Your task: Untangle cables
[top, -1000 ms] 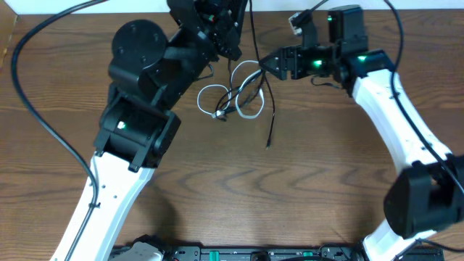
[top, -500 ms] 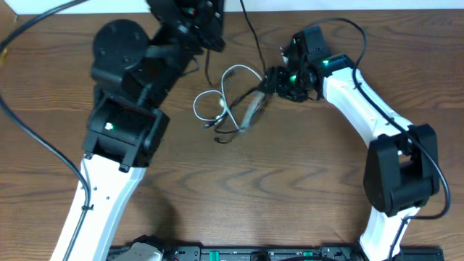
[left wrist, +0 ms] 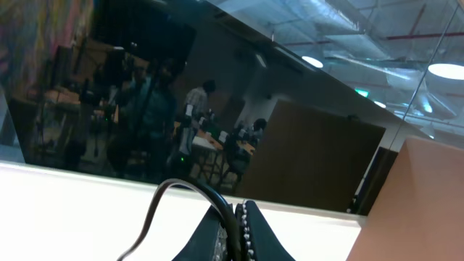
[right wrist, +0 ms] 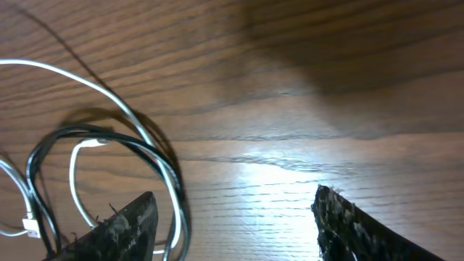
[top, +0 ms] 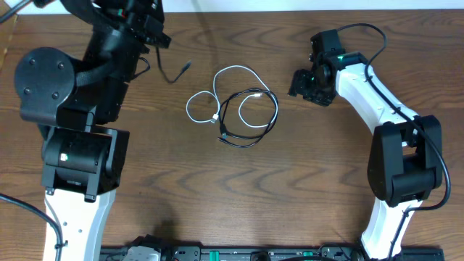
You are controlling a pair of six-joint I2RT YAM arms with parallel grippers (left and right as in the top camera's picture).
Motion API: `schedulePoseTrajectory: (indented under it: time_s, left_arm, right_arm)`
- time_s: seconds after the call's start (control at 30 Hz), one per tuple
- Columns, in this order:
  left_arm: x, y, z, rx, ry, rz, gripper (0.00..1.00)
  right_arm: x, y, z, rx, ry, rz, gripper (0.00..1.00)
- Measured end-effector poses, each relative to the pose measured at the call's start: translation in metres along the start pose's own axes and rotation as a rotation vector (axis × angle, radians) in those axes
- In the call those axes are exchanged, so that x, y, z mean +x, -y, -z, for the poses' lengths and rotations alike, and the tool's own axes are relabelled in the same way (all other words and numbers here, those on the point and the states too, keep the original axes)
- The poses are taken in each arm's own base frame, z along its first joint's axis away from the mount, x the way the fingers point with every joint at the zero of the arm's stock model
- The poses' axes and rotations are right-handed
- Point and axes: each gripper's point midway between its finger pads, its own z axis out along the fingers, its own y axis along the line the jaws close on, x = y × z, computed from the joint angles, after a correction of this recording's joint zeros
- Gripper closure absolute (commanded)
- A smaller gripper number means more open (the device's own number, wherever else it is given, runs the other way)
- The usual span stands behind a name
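Brown wood-grain table, nothing on it but cords, so it's easy to read. Going from the near edge outward, the first thing you hit is the pile, pretty much dead centre. The white cable makes a couple of loose loops, and the black cable sits as a ring on the pile's 4 o'clock side, crossing the white one in a few spots. They're flat and loosely coiled with no tight knot that I can spot, but they overlap, so I'd call that pair not sorted yet. A small white plug lies inside the loops. At 3 o'clock from the pile, near it but not touching, is the right gripper. Its jaws are apart with only bare wood between them, and its wrist view has both cables off at 9 o'clock. Further back, at about 10 o'clock from the pile, a black cord with a little plug on its end sits well clear of the heap. It looks pinched in the left gripper, whose jaws are pressed together on it up near the far edge. That wrist camera just stares at dark glass showing a room with people and ceiling lights. I can't tell whether that cord is a separate cable. My read is roughly halfway: one strand is free, and what's left is drawing black and white apart.
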Motion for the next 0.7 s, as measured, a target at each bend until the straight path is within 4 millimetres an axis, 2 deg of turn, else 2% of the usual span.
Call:
schedulePoseTrajectory:
  time_s: [0.1,0.2,0.27,0.37,0.53,0.63,0.7]
  left_arm:
    - [0.001,-0.001,0.000,-0.001,-0.002,0.000,0.93]
    - [0.008,0.000,0.000,0.006,-0.035,0.005,0.92]
    - [0.021,0.002,-0.001,0.030,-0.090,0.013,0.93]
    - [0.046,0.005,-0.003,0.078,-0.190,0.034,0.93]
    - [0.087,0.016,-0.005,0.190,-0.355,0.081,0.92]
    - [0.097,0.030,-0.001,0.286,-0.411,0.099,0.92]
    - [0.099,0.039,0.004,0.347,-0.437,0.106,0.92]
  right_arm:
    - [-0.005,-0.001,0.001,-0.021,0.010,0.041,0.30]
    - [-0.005,-0.012,0.002,-0.076,0.004,0.125,0.27]
    - [-0.005,-0.026,0.008,-0.142,-0.009,0.210,0.26]
    - [-0.009,-0.056,0.031,-0.271,-0.008,0.352,0.23]
    - [-0.016,-0.115,0.094,-0.537,0.066,0.598,0.20]
    - [-0.010,-0.148,0.149,-0.719,0.150,0.765,0.19]
    - [-0.001,-0.162,0.182,-0.822,0.200,0.863,0.19]
